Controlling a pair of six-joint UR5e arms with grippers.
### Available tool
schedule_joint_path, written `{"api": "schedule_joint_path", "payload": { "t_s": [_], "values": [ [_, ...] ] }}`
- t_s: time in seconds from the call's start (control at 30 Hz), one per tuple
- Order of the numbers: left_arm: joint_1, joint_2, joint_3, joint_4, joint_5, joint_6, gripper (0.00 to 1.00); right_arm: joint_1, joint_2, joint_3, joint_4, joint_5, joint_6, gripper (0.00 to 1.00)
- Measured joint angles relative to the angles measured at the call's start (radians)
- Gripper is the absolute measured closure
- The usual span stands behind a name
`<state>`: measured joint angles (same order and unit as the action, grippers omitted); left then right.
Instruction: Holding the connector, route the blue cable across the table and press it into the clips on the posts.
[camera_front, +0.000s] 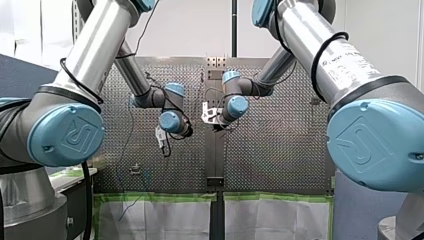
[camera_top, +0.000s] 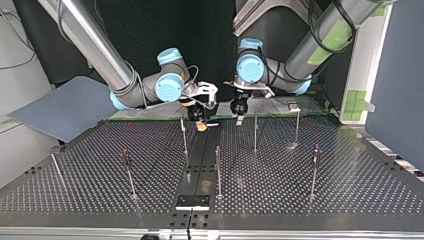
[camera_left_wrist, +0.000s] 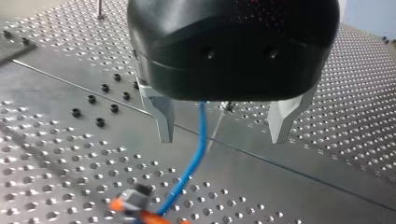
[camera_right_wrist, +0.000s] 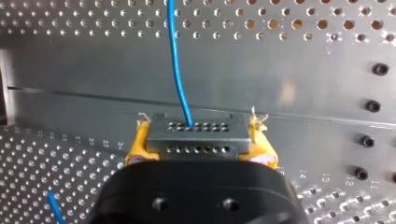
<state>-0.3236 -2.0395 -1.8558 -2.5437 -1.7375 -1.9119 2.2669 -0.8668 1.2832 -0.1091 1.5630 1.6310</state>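
The right gripper (camera_right_wrist: 200, 142) is closed on the grey rectangular multi-pin connector (camera_right_wrist: 196, 135), with its yellow pads (camera_right_wrist: 134, 147) bearing on the two short ends. The thin blue cable (camera_right_wrist: 176, 60) leaves the connector's face and passes untouched between the metal fingers (camera_left_wrist: 163, 119) of the left gripper (camera_left_wrist: 222, 135), which is wide open and holds nothing. Both grippers are at the middle of the perforated metal desk (camera_top: 350, 190), near its edge on the arms' side. Expect the cable to be light, limp and slightly springy, so guide it loosely just behind the connector. The rigid connector takes the firm grip. The slender upright posts (camera_top: 255, 131) may flex under pressing.
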Motion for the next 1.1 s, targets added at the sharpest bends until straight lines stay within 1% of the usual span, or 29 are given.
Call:
{"api": "schedule_joint_path", "payload": {
  "t_s": [0.1,0.3,0.5,0.6,0.63,0.67,0.7,0.77,0.8,0.83,0.87,0.9,0.93,1.0,1.03,1.1],
  "values": [
    [-0.004,-0.018,0.023,-0.003,-0.003,-0.001,0.00,0.000,0.000,0.000,0.000,-0.001,0.000,1.00],
    [-0.008,-0.027,0.063,-0.034,-0.005,-0.001,0.00,-0.003,0.000,0.000,-0.003,-0.002,0.003,1.00],
    [-0.013,-0.027,0.068,-0.070,-0.007,0.001,0.00,-0.005,0.000,0.000,-0.006,-0.001,0.008,1.00],
    [-0.019,-0.027,0.069,-0.088,-0.015,0.005,0.00,-0.006,0.000,0.000,-0.007,-0.001,0.016,1.00],
    [-0.021,-0.027,0.069,-0.093,-0.018,0.006,0.07,-0.006,0.000,0.000,-0.007,-0.002,0.018,1.00],
    [-0.023,-0.027,0.069,-0.097,-0.022,0.007,0.20,-0.006,0.000,0.000,-0.007,-0.002,0.020,1.00],
    [-0.026,-0.027,0.069,-0.100,-0.026,0.009,0.20,-0.006,0.000,0.000,-0.007,-0.003,0.021,1.00],
    [-0.029,-0.027,0.069,-0.102,-0.031,0.010,0.58,-0.004,0.000,0.000,-0.007,-0.007,0.022,1.00],
    [-0.031,-0.027,0.069,-0.102,-0.034,0.011,0.58,-0.004,0.000,0.000,-0.007,-0.008,0.022,1.00],
    [-0.032,-0.027,0.069,-0.102,-0.035,0.011,0.70,-0.004,-0.001,0.000,-0.008,-0.008,0.023,1.00],
    [-0.033,-0.027,0.069,-0.101,-0.036,0.011,0.85,-0.004,0.000,0.000,-0.008,-0.008,0.023,1.00],
    [-0.033,-0.027,0.070,-0.100,-0.038,0.012,0.85,-0.005,0.000,0.000,-0.008,-0.009,0.024,1.00],
    [-0.034,-0.027,0.071,-0.099,-0.040,0.012,0.93,-0.006,0.000,0.000,-0.009,-0.009,0.024,1.00],
    [-0.034,-0.027,0.072,-0.097,-0.045,0.012,0.93,-0.006,-0.001,0.000,-0.009,-0.009,0.024,1.00],
    [-0.034,-0.027,0.073,-0.096,-0.047,0.013,1.00,-0.007,-0.001,0.000,-0.010,-0.009,0.024,1.00],
    [-0.034,-0.027,0.073,-0.093,-0.051,0.013,1.00,-0.007,0.000,0.000,-0.010,-0.009,0.024,1.00]
  ]
}}
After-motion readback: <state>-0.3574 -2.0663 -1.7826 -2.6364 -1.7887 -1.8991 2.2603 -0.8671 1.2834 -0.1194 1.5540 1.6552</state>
